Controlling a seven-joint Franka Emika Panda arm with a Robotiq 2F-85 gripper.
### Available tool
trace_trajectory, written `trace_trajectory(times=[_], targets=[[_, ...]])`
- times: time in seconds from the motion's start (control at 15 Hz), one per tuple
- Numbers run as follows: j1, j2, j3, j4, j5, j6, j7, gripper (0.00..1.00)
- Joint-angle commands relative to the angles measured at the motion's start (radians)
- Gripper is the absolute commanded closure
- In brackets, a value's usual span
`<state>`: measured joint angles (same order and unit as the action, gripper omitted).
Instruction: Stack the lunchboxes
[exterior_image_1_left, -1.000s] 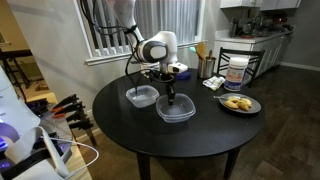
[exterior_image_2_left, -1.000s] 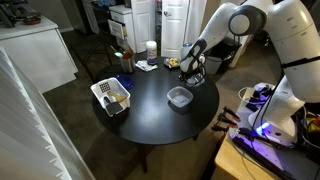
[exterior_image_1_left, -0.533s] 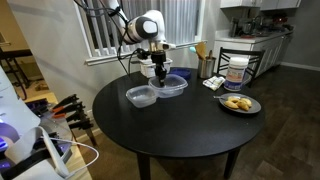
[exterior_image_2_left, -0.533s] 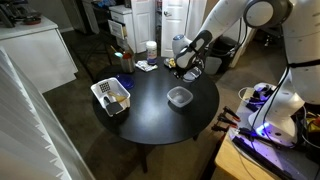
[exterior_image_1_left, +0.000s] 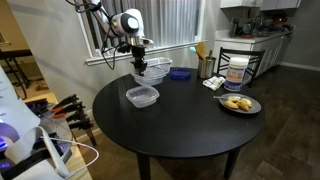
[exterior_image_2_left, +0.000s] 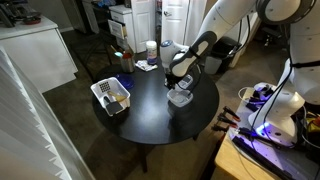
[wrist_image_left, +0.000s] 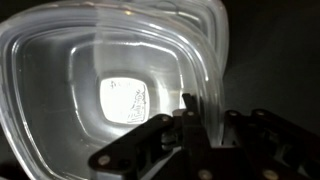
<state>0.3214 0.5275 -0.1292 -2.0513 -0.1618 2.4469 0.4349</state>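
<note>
The held lunchbox (wrist_image_left: 110, 90) fills the wrist view, its clear floor and thick rolled rim facing the camera. In an exterior view the same box (exterior_image_1_left: 152, 71) hangs above the black table (exterior_image_1_left: 180, 135), in the upper middle of the frame. The gripper (wrist_image_left: 198, 118) pinches one side wall just under the rim, one finger inside the box and one outside, pressed together on the plastic. The rim at the upper right of the wrist view shows doubled edges, so it may be two boxes nested; I cannot tell for sure. The lunchbox on the table (exterior_image_1_left: 142, 96) sits open side up, lower in the frame and slightly left of the carried one; in the other view it (exterior_image_2_left: 181, 99) lies just below the gripper (exterior_image_2_left: 176, 78). These boxes look light and thin, stiff at the rim but likely to flex in the wall, and the smooth plastic may slip or tilt under a one-sided pinch. The rim is the sound place to hold, as here. Nesting will probably need the box level and squared with the one beneath. A blue bowl (exterior_image_1_left: 180, 73) stands just right of the held box, a plate (exterior_image_1_left: 256, 104) of food at the right edge of the table, and a white basket (exterior_image_2_left: 100, 95) at the back of the table behind the held box.
</note>
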Motion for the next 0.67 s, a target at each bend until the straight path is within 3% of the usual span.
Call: trace_trajectory(times=[0.0, 0.53, 0.6], targets=[[-0.004, 0.023, 0.046, -0.001, -0.02, -0.046, 0.008, 0.99], [-0.025, 0.11, 0.031, 0.017, -0.011, -0.011, 0.021, 0.99], [-0.029, 0.116, 0.03, 0.02, -0.008, -0.012, 0.018, 0.69]])
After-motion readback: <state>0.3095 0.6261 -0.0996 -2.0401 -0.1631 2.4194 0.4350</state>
